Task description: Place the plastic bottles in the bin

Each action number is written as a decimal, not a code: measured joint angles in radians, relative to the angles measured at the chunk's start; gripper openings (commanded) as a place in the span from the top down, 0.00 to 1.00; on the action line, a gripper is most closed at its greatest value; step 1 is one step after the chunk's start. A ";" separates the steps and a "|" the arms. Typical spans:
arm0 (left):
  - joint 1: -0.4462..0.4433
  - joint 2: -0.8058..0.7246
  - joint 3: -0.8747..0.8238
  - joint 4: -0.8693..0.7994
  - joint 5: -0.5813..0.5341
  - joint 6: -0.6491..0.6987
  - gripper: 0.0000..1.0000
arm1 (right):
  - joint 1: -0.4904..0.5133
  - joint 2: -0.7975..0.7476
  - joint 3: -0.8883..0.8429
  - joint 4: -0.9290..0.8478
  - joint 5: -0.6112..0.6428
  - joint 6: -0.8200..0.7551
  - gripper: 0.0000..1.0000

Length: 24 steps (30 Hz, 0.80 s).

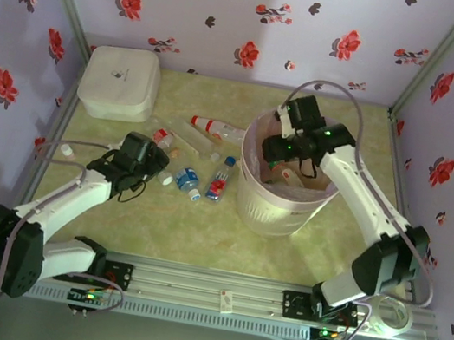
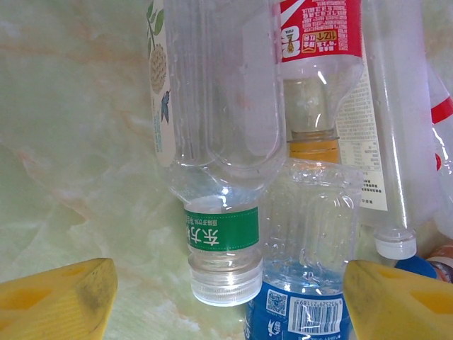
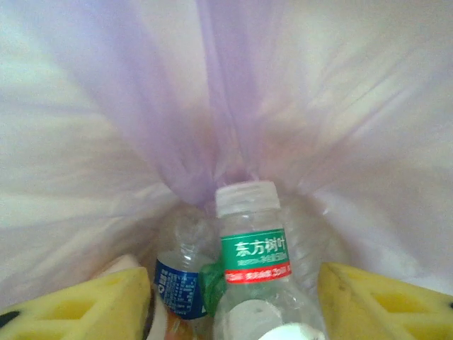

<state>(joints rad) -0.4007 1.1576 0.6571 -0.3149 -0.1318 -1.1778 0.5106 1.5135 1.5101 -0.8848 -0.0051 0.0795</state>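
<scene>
The round white ribbed plastic bin (image 1: 277, 212) with its thin pink bag (image 3: 106, 106) stands in the middle of the top view. The right gripper (image 3: 230, 312) hangs inside it. Its soft yellow foam pads (image 3: 78, 304) are apart and grip nothing. A clear bottle with a green label and white cap (image 3: 251, 248) lies between them, on other bottles. Left of the bin, smooth clear plastic bottles (image 1: 218, 179) lie on the shiny pale green marbled table (image 1: 172, 231). The left gripper (image 2: 226, 312) hovers over them, pads wide apart, holding nothing.
</scene>
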 measured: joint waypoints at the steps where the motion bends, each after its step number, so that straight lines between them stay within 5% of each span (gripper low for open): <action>1: 0.000 0.003 0.000 0.000 0.000 -0.002 0.16 | 0.000 -0.034 0.005 0.003 0.003 0.000 0.30; 12: 0.000 0.076 -0.001 0.050 0.026 -0.037 0.23 | -0.017 -0.396 -0.032 0.139 0.002 0.022 0.25; 24: -0.005 0.176 -0.045 0.130 0.054 -0.086 0.30 | -0.038 -0.426 -0.087 0.193 0.002 0.055 0.25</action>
<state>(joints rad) -0.4057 1.3334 0.6121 -0.1848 -0.0780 -1.2636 0.4728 1.0874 1.4235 -0.6918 -0.0036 0.1349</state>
